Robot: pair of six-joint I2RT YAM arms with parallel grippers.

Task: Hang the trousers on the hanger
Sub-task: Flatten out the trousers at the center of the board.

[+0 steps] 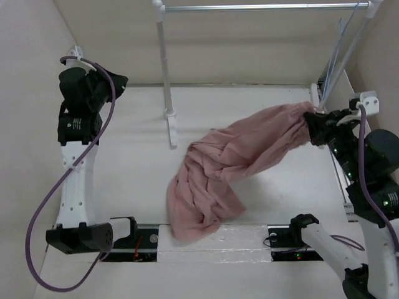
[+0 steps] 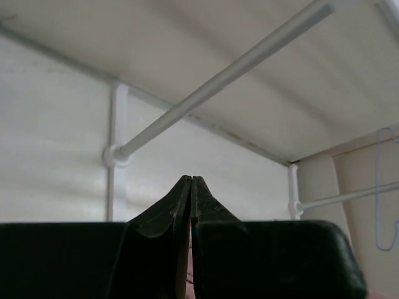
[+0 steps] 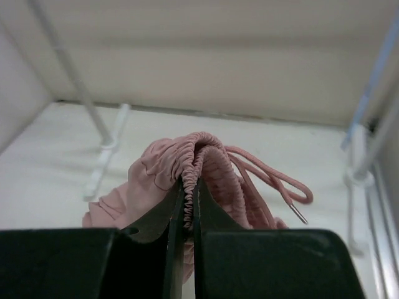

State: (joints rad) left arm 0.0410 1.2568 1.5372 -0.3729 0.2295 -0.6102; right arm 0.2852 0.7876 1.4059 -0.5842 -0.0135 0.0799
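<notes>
The right gripper (image 1: 316, 118), at frame right, pinches the waistband of the trousers (image 1: 230, 162), which drape toward lower centre on the table (image 1: 134, 168); the left gripper (image 2: 190, 180), upper left, is closed on nothing.

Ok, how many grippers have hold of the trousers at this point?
1. The right gripper, out at the far right, is clamped on the gathered waistband of the trousers. The left gripper, raised at the far left, is shut on nothing.
</notes>
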